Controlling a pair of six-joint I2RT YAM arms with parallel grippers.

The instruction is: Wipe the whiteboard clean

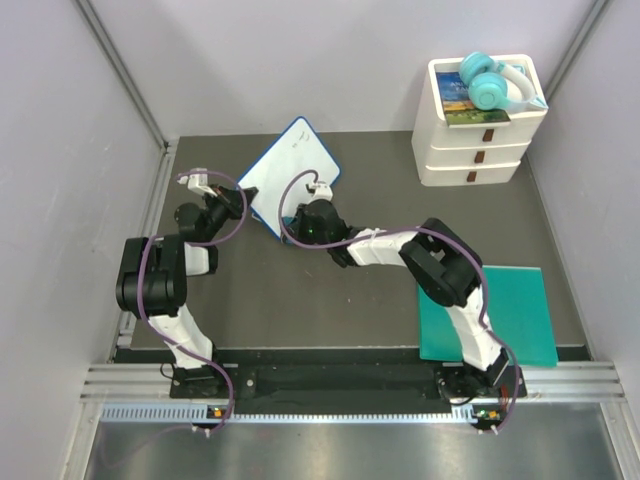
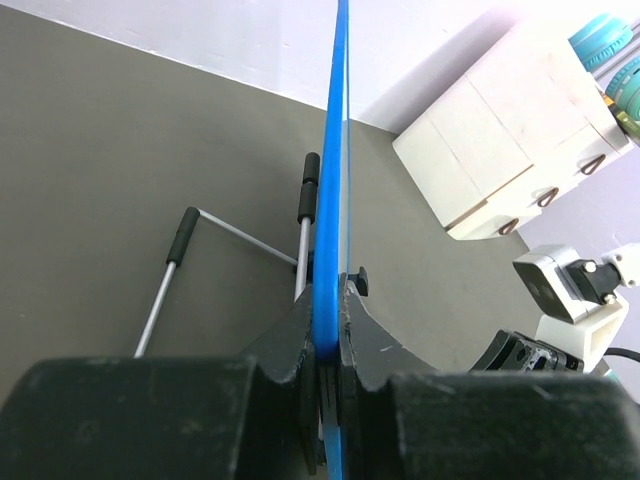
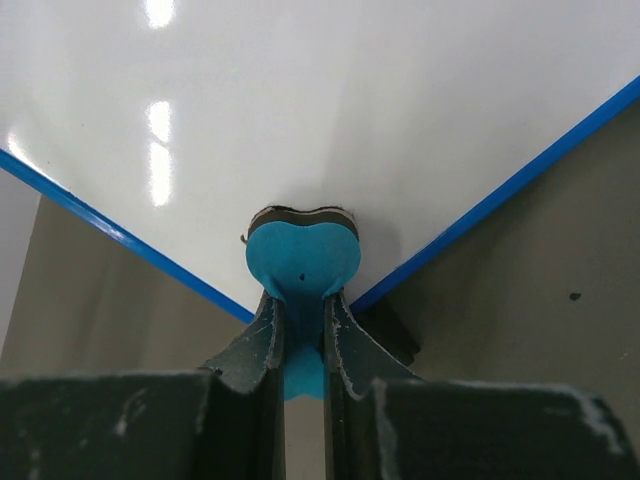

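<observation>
Whiteboard, small and rectangular with a thin blue rim, stands tilted at about 12 o'clock on the dark grey counter, with wire legs tipped with black feet behind it. The left jaws are clenched on its blue edge at the board's 8 o'clock side. The right jaws grip a blue heart-shaped eraser, pressed against the white face near the lower corner. A white three-drawer plastic unit sits at 2 o'clock and a flat teal-green mat at 4 o'clock.
</observation>
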